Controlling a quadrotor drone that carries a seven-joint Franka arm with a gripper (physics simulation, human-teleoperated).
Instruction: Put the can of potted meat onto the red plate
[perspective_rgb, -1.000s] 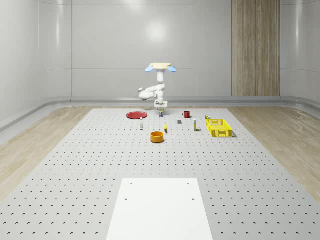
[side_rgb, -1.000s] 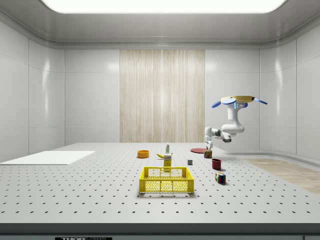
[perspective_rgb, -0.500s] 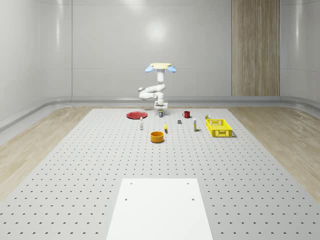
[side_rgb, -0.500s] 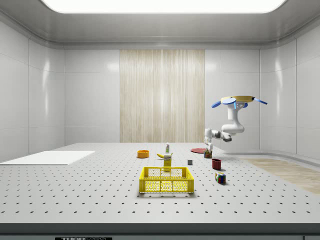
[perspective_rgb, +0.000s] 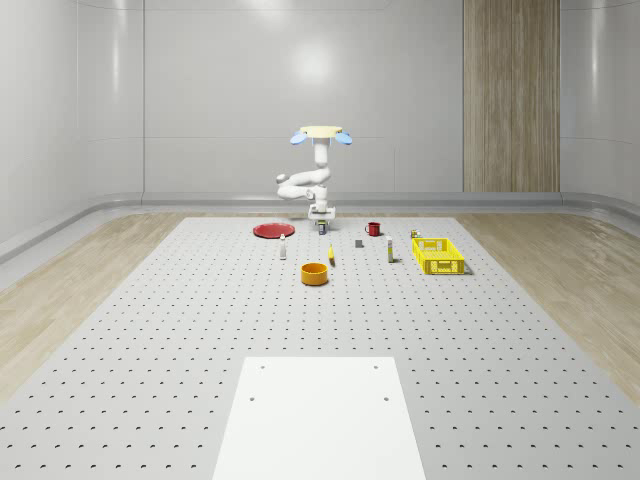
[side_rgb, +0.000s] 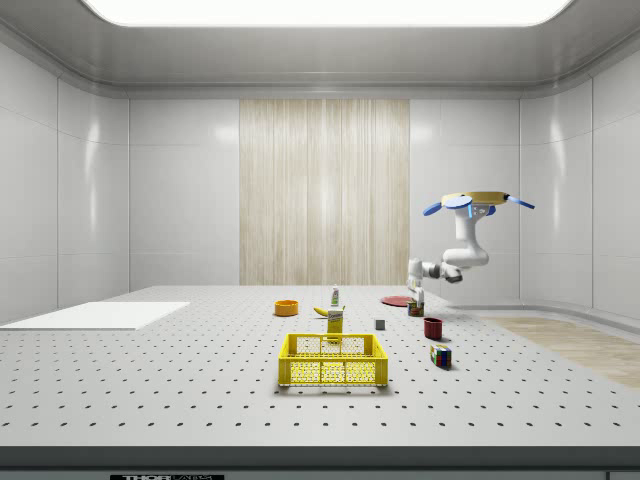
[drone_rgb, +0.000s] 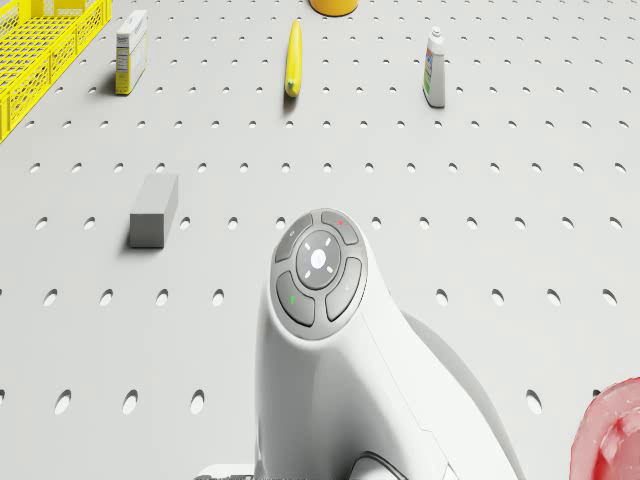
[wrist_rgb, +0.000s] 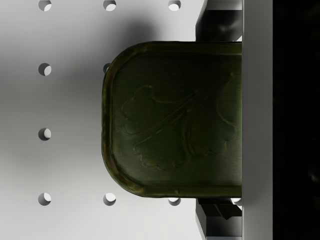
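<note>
The can of potted meat (wrist_rgb: 172, 120) presents a dark green rounded-rectangular top with an embossed pattern. It stands on the perforated table (perspective_rgb: 200, 330), near the red plate (perspective_rgb: 272, 231). The gripper (perspective_rgb: 321, 216) is directly above it; the fingers (wrist_rgb: 220, 22) appear to bracket the can, contact unclear. The drone (perspective_rgb: 321, 134) hovers overhead. The yellow crate (perspective_rgb: 438, 256) apparently holds nothing.

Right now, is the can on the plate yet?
No. The can sits on the holed table, under the gripper; the plate lies apart.
</note>
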